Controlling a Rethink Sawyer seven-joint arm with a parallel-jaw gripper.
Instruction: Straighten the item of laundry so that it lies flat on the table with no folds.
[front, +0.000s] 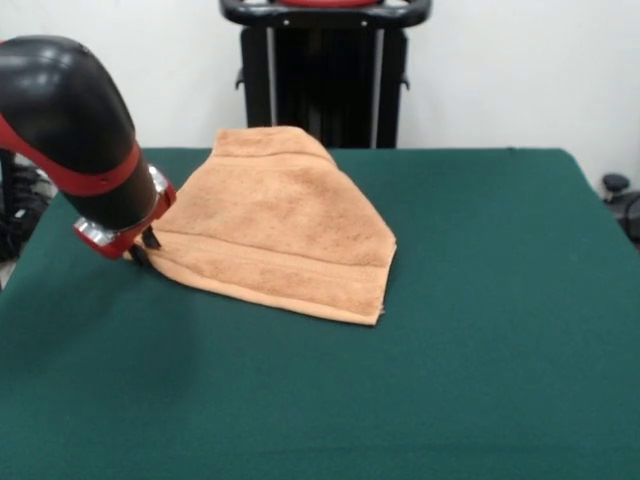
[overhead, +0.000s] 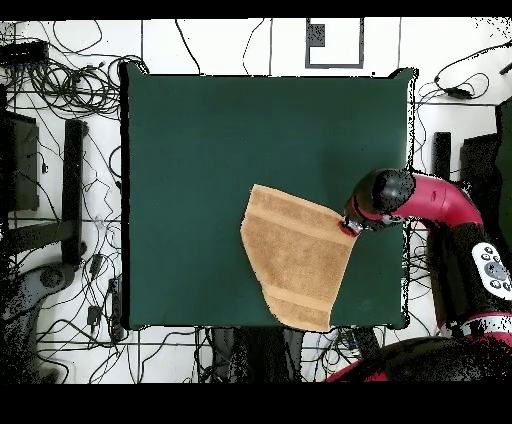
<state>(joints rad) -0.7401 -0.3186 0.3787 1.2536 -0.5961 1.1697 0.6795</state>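
The light orange-tan towel (front: 280, 225) lies on the green table (front: 480, 330) near its far edge, towards the left in the front view. Its shape is an uneven trapezoid, narrow at the far end, with a woven band near the front hem. In the overhead view the towel (overhead: 295, 255) reaches the table's robot-side edge. My gripper (front: 143, 250) is down at the towel's left front corner, mostly hidden under the red and black wrist. In the overhead view the gripper (overhead: 348, 227) sits at the towel's right corner.
The robot's black pedestal (front: 325, 75) stands behind the table's far edge, just behind the towel. The arm (overhead: 430, 200) reaches in over the table's right edge in the overhead view. Cables and stands (overhead: 60, 150) lie on the floor round the table.
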